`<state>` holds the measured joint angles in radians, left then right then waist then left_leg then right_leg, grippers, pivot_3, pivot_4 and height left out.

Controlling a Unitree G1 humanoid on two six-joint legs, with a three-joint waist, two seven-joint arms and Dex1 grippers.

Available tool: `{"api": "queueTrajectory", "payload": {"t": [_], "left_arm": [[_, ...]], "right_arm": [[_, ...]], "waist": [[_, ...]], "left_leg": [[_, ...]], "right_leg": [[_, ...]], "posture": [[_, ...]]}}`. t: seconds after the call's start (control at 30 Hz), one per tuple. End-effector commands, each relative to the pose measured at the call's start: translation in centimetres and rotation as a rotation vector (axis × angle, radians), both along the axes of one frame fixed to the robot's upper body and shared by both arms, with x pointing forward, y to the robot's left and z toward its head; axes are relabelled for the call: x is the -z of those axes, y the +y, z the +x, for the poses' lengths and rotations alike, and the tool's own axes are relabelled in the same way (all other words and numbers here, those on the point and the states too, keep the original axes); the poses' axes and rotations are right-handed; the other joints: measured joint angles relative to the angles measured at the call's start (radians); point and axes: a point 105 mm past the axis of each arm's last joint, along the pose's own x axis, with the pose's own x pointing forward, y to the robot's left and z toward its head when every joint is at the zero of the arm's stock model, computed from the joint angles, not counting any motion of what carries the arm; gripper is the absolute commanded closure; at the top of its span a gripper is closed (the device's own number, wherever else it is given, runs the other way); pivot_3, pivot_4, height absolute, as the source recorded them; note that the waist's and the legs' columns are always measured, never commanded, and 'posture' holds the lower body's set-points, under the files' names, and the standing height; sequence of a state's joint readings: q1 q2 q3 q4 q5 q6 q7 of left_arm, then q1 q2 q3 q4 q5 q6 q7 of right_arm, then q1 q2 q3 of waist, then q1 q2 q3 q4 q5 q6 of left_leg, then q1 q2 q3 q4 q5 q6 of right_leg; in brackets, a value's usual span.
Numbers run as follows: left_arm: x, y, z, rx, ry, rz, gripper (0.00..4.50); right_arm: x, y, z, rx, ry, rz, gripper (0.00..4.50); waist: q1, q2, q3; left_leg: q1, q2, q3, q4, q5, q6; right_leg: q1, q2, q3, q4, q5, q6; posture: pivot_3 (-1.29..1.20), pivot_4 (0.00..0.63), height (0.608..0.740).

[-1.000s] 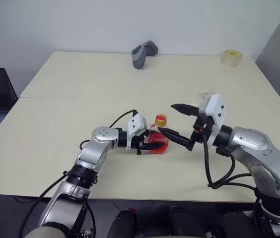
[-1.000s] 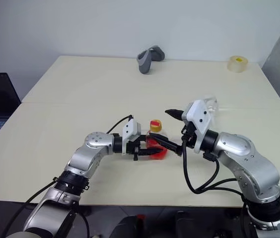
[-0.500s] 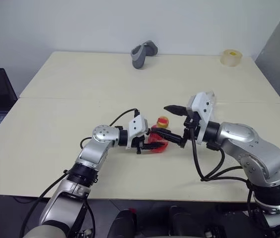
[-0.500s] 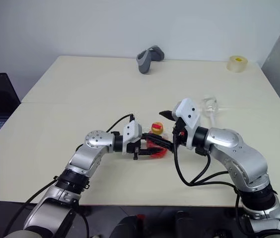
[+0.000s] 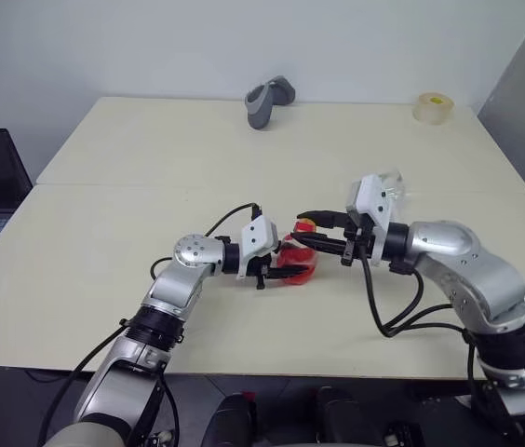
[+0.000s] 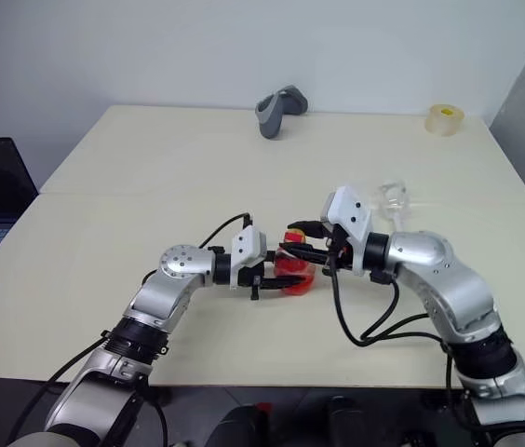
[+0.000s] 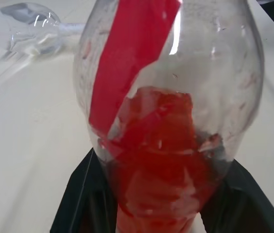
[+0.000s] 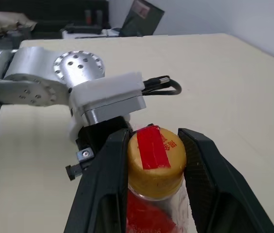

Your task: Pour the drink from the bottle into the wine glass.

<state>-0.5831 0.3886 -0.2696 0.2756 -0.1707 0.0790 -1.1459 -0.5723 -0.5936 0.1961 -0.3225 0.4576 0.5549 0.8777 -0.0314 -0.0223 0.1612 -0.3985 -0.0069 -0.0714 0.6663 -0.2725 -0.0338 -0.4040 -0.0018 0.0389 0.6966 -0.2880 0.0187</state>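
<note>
Left gripper [image 5: 286, 264] clamped on bulbous lower body of bottle [image 7: 168, 87], bottle upright near bench [image 5: 104, 251] centre. Right gripper [image 8: 157, 160] fingers flank yellow-red cap [image 8: 156, 155], closed in on it or nearly; firm contact unclear. Drink [image 7: 163, 160]: red, filling about lower half of bottle, rest of bottle empty. Wine glass [image 6: 393, 198] lying on side behind right arm, nothing visible inside. Tape roll [image 5: 433, 107] and grey object [image 5: 268, 100] at far edge.

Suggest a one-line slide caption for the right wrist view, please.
Right gripper closes its black fingers around the bottle's yellow cap, while the left gripper holds its body.
</note>
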Motion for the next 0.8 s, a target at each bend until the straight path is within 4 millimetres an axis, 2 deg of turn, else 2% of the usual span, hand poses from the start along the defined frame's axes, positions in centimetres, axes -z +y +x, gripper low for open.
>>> {"api": "queueTrajectory", "payload": {"t": [0.03,0.13,0.27,0.37,0.43,0.57,0.67,0.8], "left_arm": [[-0.3,-0.3,-0.6,0.044,-0.019,0.012,2.90],[0.1,-0.7,-1.3,0.088,-0.028,0.035,3.06],[0.3,-0.9,-1.4,0.101,-0.034,0.043,3.26],[0.2,-1.0,-1.3,0.082,-0.020,0.023,3.38],[0.2,-1.0,-1.1,0.065,-0.016,0.016,3.41],[0.2,-1.0,-1.0,0.047,-0.009,0.001,3.46],[0.1,-1.1,-0.9,0.041,-0.006,-0.008,3.47],[-0.1,-1.1,-0.4,0.018,-0.010,-0.020,3.47]], "right_arm": [[-0.1,-0.6,0.7,-0.135,-0.094,-0.106,3.26],[0.3,-0.5,1.9,-0.262,-0.147,-0.222,3.26],[-0.5,-0.3,3.1,-0.297,-0.132,-0.247,3.26],[-1.8,-0.7,2.1,-0.319,-0.030,-0.201,3.26],[-2.7,-0.4,1.7,-0.283,-0.038,-0.125,3.26],[-3.0,-0.4,0.8,-0.151,-0.053,-0.004,1.90],[-3.0,-0.8,0.3,0.039,-0.109,0.105,0.89],[-2.5,-1.4,-0.6,0.287,-0.164,0.193,0.86]], "waist": [[0.000,0.000,0.000],[-0.003,0.000,0.000],[-0.002,0.000,0.000],[0.000,0.000,0.000],[0.004,0.000,0.000],[0.007,0.000,0.000],[0.007,0.000,0.000],[0.007,0.000,0.000]], "left_leg": [[0.000,0.000,0.000,0.000,0.000,0.000],[0.001,0.000,0.001,0.000,0.000,0.000],[0.002,0.001,0.000,0.000,0.000,0.000],[0.001,0.001,0.000,0.000,0.000,0.000],[0.000,0.001,-0.001,0.000,0.000,0.000],[-0.002,0.000,-0.001,0.001,0.000,0.000],[-0.002,0.000,-0.002,0.001,0.000,0.000],[-0.002,0.000,-0.002,0.001,0.000,0.000]], "right_leg": [[0.000,0.000,0.000,0.000,0.000,0.000],[0.000,0.000,0.000,0.000,0.000,0.000],[0.001,0.000,0.000,0.000,0.000,0.000],[0.000,-0.001,0.001,0.000,0.000,0.000],[0.000,-0.001,0.001,0.000,0.000,0.000],[-0.001,-0.002,0.001,-0.001,0.000,0.000],[-0.001,-0.002,0.001,0.000,0.000,0.000],[0.000,-0.002,0.001,0.000,0.000,0.000]], "posture": [[0.00,0.150,0.740],[0.00,0.150,0.740],[0.00,0.150,0.740],[0.00,0.150,0.740],[0.00,0.150,0.740],[0.00,0.150,0.740],[0.00,0.150,0.740],[0.00,0.150,0.740]]}}
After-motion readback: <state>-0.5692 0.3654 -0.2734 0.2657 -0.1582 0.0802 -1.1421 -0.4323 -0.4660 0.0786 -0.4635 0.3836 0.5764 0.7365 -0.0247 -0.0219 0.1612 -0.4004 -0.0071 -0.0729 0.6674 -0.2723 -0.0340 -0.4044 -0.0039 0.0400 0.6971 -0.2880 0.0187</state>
